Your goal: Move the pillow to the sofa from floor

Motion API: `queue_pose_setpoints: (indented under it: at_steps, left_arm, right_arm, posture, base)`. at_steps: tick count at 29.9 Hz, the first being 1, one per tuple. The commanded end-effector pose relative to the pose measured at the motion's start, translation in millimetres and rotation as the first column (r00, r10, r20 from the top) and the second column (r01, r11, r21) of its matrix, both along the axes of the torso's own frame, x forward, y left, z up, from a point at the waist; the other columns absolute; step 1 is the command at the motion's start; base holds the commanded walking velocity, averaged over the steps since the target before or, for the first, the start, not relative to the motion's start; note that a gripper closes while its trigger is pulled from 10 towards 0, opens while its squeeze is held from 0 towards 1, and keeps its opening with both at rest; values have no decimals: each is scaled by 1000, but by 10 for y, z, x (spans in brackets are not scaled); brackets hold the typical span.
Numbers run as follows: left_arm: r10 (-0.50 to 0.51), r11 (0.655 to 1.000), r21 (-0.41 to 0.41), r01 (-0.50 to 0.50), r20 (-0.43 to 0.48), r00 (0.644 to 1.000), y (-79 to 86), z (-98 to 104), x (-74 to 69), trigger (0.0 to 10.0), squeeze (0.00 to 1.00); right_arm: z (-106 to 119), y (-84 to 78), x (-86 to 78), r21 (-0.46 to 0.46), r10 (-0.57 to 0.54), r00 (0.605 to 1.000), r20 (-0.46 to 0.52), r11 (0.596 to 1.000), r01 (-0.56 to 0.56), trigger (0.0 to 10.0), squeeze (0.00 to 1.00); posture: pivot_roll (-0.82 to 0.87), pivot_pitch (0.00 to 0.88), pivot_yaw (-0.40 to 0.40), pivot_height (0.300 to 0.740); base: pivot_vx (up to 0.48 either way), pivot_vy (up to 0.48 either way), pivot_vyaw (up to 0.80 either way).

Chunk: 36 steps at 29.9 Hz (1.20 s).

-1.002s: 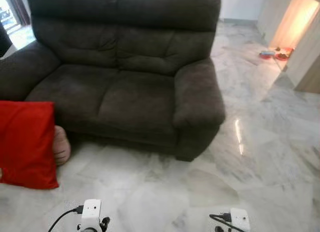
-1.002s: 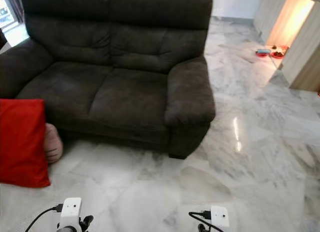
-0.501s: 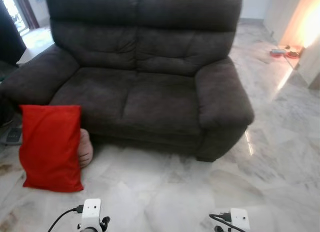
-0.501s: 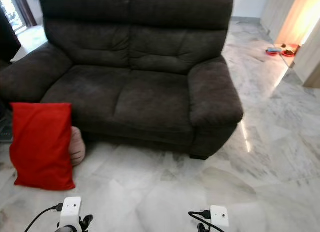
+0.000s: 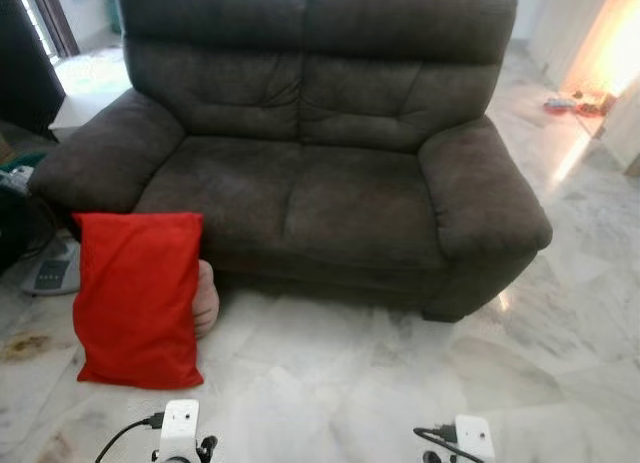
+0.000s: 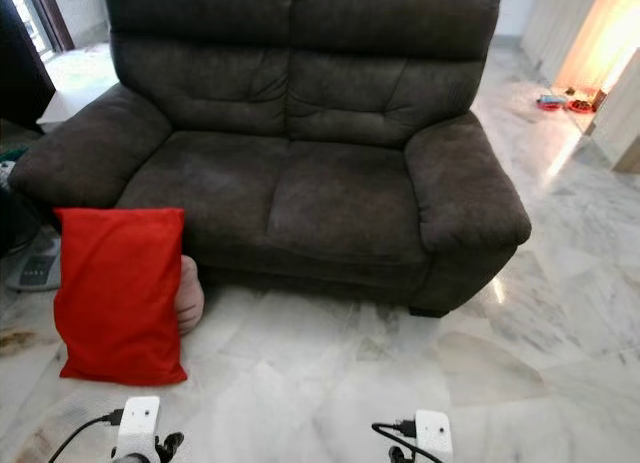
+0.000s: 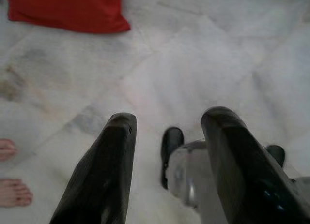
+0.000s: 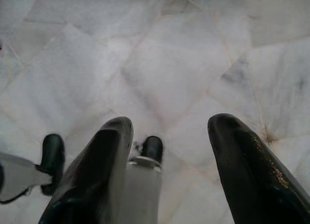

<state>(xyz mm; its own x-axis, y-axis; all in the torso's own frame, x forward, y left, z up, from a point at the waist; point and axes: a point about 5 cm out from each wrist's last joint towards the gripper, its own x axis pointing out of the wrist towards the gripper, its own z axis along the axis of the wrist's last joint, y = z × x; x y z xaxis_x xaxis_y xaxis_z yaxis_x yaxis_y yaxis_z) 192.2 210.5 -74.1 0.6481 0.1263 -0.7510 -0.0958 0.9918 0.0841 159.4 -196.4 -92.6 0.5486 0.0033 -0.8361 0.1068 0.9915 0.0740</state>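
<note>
One red pillow point(image 5: 137, 295) propped upright on marble floor point(image 5: 330, 383) against dark sofa point(image 5: 310, 173), at ten o'clock; left gripper point(image 7: 167, 125) and right gripper point(image 8: 169, 127) hung low, fingers spread wide, empty.

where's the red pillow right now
The red pillow stands on the marble floor to the robot's left in the eye views, propped against the front of the dark sofa below its left armrest, with a pinkish cushion tucked behind it.
</note>
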Motion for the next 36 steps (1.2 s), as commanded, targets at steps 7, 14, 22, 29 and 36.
queue_pose_setpoints:
  at_steps: [7, 14, 22, 29, 36]
  left_arm:
    - [0, 1000, 7, 1, -17, 1000, 27, -18, -42, 10000, 0]
    - [-8, 1000, 7, 8, -24, 1000, 26, -23, -51, 10000, 0]
    - [-14, 1000, 11, 15, -11, 1000, 22, -15, -38, 10000, 0]
    - [-8, 1000, 5, 8, 6, 1000, 20, -4, -24, 10000, 0]
    - [0, 1000, -5, 0, -4, 1000, 15, -11, -29, 10000, 0]
  right_arm:
    - [12, 53, 44, 9, 13, 1000, 15, 1000, -13, 10000, 0]
    - [9, 57, 39, 10, 18, 1000, 12, 1000, -18, 10000, 0]
    - [12, 58, 44, 10, 24, 1000, 15, 1000, -24, 10000, 0]
    - [16, 61, 54, 13, 28, 999, 18, 1000, -28, 10000, 0]
    - [18, 57, 55, 14, 27, 999, 19, 1000, -27, 10000, 0]
  posture:
    - [127, 14, -44, 740]
    - [125, 1, -43, 740]
    - [127, 0, -44, 740]
    - [128, 0, -47, 740]
    - [128, 0, -52, 740]
  base:
    - [0, 480, 0]
    - [0, 480, 0]
    - [0, 300, 0]
    - [0, 0, 0]
    - [0, 0, 0]
